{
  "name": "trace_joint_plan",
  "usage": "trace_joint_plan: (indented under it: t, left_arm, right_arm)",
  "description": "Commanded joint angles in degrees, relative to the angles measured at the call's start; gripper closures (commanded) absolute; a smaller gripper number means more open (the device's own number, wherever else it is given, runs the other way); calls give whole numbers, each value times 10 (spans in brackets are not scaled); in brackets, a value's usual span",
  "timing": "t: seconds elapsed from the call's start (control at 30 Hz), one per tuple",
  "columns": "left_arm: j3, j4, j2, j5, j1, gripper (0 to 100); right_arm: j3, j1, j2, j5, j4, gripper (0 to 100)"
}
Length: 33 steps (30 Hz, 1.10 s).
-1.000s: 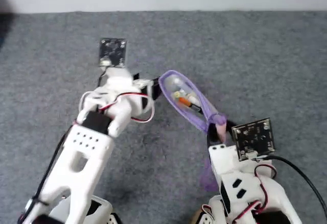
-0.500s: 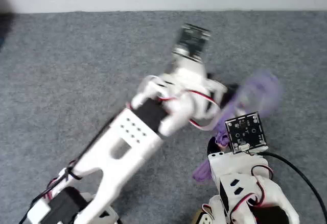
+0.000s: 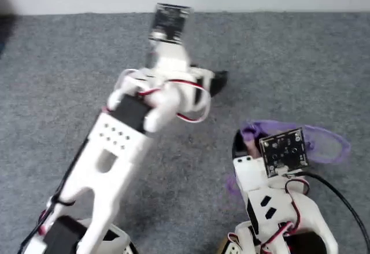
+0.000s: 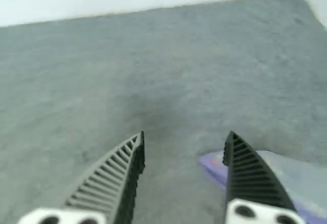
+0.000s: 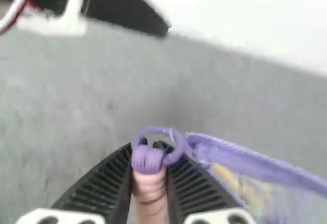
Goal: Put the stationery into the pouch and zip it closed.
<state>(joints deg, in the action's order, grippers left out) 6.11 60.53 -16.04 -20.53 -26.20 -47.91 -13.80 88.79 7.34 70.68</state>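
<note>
Stationery [image 5: 231, 179] inside pouch [image 5: 245, 160] reads as a yellowish blur.

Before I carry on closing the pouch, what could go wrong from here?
The right gripper pinches only the small pull tab on the pouch; it might slip out under tension.
The left gripper hangs open, off the pouch, so nothing braces it; a pull may swing the hanging pouch rather than run the zip.
</note>
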Motion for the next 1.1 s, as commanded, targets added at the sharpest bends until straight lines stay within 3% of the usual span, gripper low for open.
trace_joint_plan:
  t: [0.0, 0.1, 0.23, 0.4, 0.6, 1.07]
  left_arm:
    - [-31, 66, -55, -3, 20, 754]
    - [-30, 127, -71, -3, 17, 754]
    - [-30, 190, -76, 5, 4, 751]
    - [-30, 233, -76, 45, -1, 750]
    - [-30, 280, -77, 109, -10, 750]
    - [-31, 222, -77, 139, -105, 750]
  right_arm:
    - [11, -51, -4, -4, -95, 991]
    - [13, -70, 0, 1, -134, 991]
    - [49, -65, -3, 9, -79, 991]
    - [78, 2, 1, 50, 33, 991]
    - [82, 85, 1, 91, 83, 991]
    - [82, 124, 1, 97, 124, 991]
